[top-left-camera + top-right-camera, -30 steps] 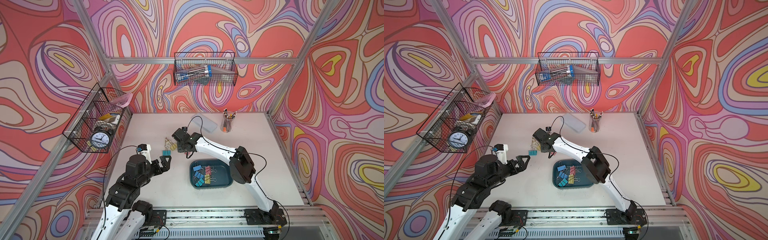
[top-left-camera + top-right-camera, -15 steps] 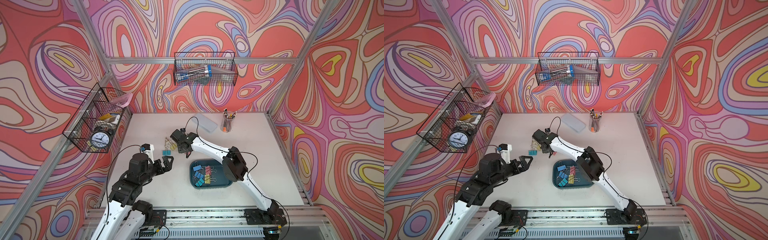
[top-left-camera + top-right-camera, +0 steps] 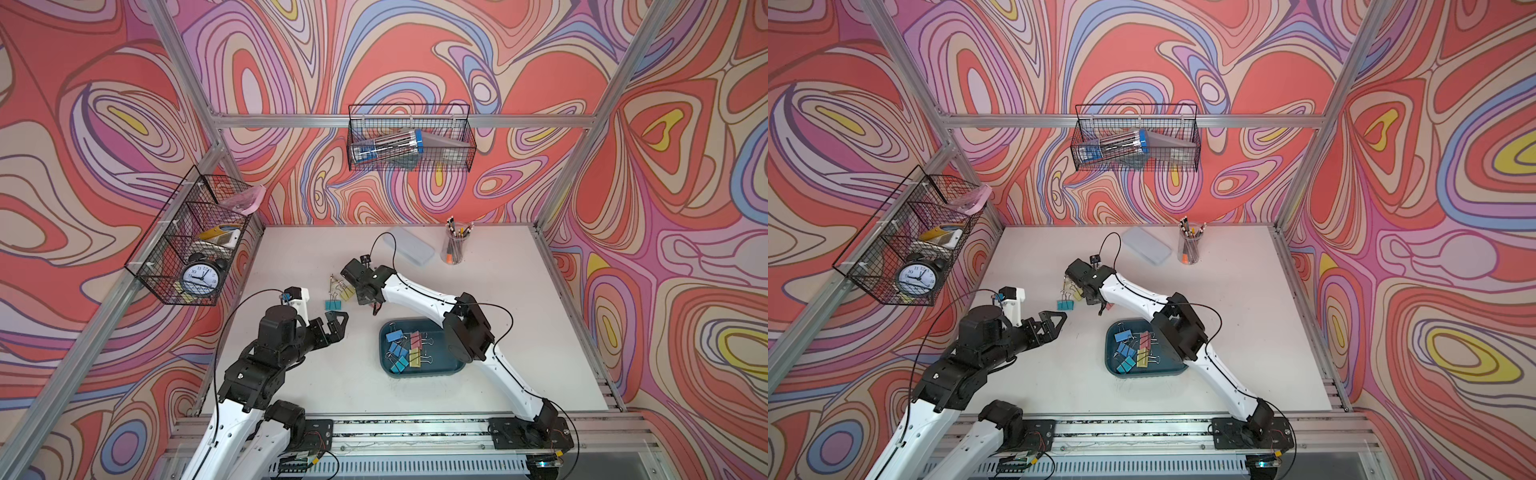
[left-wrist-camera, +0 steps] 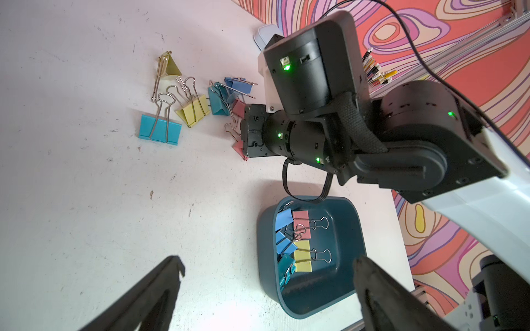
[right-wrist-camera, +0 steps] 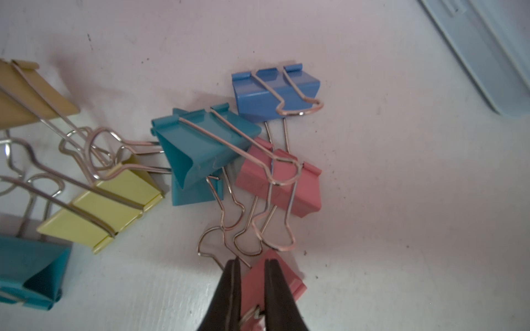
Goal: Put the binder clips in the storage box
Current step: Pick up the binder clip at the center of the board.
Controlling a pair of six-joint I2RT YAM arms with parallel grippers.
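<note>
Several loose binder clips lie in a cluster on the white table, among them a teal one point(image 3: 332, 304) point(image 3: 1065, 305) point(image 4: 159, 131) and a yellow one point(image 3: 346, 294) point(image 5: 106, 206). My right gripper point(image 5: 251, 262) point(image 3: 374, 308) is down at that cluster, shut on a pink binder clip point(image 5: 252, 289), which still rests on the table. Another pink clip point(image 5: 286, 189), a blue one point(image 5: 275, 91) and a teal one point(image 5: 200, 149) lie just beyond it. The dark teal storage box point(image 3: 424, 372) point(image 4: 324, 303) holds several clips point(image 3: 409, 349). My left gripper point(image 3: 338, 322) point(image 4: 269, 265) hovers open and empty, left of the box.
A pale flat lidded case point(image 3: 410, 245) and a clear pencil cup point(image 3: 455, 245) stand at the back of the table. A wire basket with a clock point(image 3: 187, 249) hangs on the left wall, and another wire basket point(image 3: 409, 143) hangs on the back wall.
My right gripper's jaws have closed onto the pink clip after settling at the cluster. The left arm has barely shifted and stays open.
</note>
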